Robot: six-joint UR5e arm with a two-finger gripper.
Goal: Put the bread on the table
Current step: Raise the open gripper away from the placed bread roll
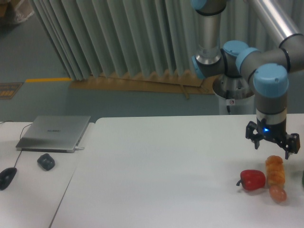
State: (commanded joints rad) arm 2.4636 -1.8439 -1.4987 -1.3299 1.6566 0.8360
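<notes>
The bread (275, 171), a lumpy golden-orange loaf, lies on the white table (166, 171) near its right end, between the red pepper (253, 179) and the table's right edge. My gripper (271, 148) hangs well above the loaf's far end, pointing straight down. Its fingers are spread and hold nothing, and a wide gap shows between them and the loaf.
A smooth pinkish-orange oval (278, 194) lies touching the bread's near end. A dark object (302, 178) peeks in at the right edge. On the narrower desk to the left are a closed laptop (54, 133), a dark lump (45, 162) and a mouse (5, 177).
</notes>
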